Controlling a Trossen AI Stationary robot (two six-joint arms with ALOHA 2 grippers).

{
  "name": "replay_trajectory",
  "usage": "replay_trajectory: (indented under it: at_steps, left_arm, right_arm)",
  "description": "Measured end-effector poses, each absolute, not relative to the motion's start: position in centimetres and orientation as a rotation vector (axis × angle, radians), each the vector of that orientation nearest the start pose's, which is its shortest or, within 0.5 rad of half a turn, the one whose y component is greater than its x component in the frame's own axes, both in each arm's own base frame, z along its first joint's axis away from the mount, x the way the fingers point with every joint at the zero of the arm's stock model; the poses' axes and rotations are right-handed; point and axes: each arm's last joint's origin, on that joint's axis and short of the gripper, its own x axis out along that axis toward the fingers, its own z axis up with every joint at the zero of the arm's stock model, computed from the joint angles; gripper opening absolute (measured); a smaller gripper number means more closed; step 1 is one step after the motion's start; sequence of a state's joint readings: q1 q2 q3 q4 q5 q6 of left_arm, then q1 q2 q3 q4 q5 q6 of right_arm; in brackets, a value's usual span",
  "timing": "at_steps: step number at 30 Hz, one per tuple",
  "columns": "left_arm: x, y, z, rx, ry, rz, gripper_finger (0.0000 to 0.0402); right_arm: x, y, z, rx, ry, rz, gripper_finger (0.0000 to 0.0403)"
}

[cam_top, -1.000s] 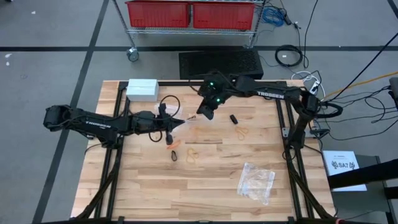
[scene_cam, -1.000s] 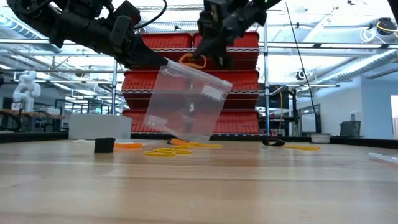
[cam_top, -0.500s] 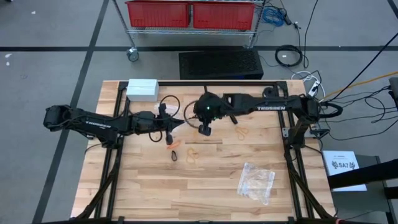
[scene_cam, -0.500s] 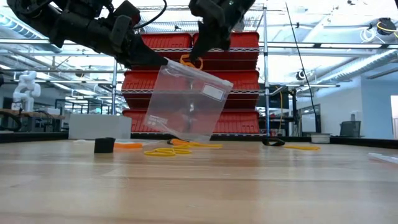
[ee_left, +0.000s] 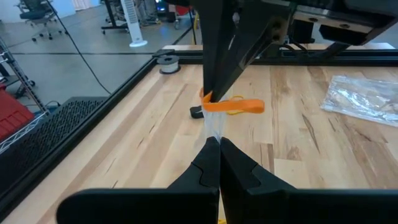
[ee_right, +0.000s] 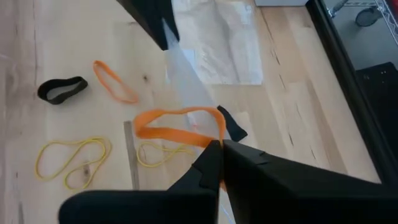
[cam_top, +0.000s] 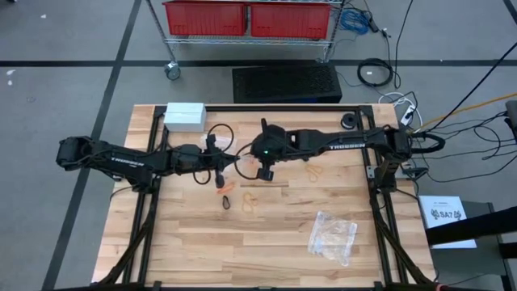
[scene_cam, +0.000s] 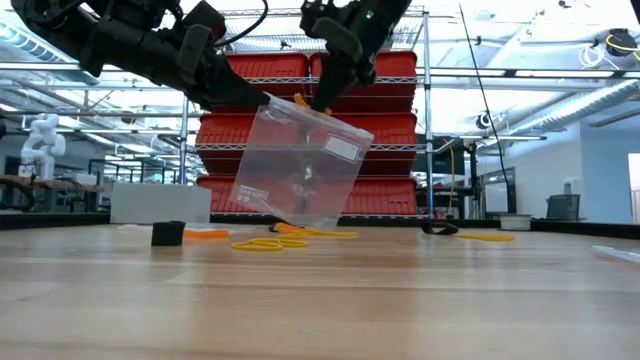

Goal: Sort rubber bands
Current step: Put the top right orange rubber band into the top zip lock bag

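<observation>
2 arms (cam_top: pixel 121 158), 3 clr bags (scene_cam: pixel 300 165), 1 wht box (cam_top: pixel 184 115); 2 org bands (ee_right: pixel 168 135), 3 yel bands (cam_top: pixel 250 196), 3 blk bands (ee_right: pixel 45 91).

Both my arms are dark, near-black, built of boxy segments. My left arm (cam_top: pixel 121 159) carries white TROSSEN lettering along its forearm; my right arm (cam_top: pixel 347 142) shows the same white wordmark. A small green light glows on the right arm's wrist housing. Black cables loop off the left wrist near its camera mount. Left gripper (ee_left: pixel 219 144): two matte black fingers, angular, tapering to narrow tips, with a broad dark block at their base. Right gripper (ee_right: pixel 220 148): same matte black tapered fingers on a wide black base. From table height both wrists look chunky and black, with a cable arcing off the left one.
</observation>
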State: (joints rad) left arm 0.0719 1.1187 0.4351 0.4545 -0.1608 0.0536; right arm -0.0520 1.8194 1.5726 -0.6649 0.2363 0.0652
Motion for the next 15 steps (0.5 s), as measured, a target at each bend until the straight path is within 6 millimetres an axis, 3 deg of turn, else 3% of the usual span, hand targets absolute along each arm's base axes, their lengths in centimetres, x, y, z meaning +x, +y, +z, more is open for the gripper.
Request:
replay_trajectory:
  at_steps: [6,15]
  left_arm:
    - [22.5,2.1,21.1,0.064,0.235,0.226,0.0001]
    - [22.5,2.1,21.1,0.067,0.236,0.225,0.0001]
  right_arm:
    - [39.7,-2.7,27.9,-0.022,0.909,-0.294,0.0]
    - [40.3,-4.5,26.4,0.06,0.943,-0.248,0.0]
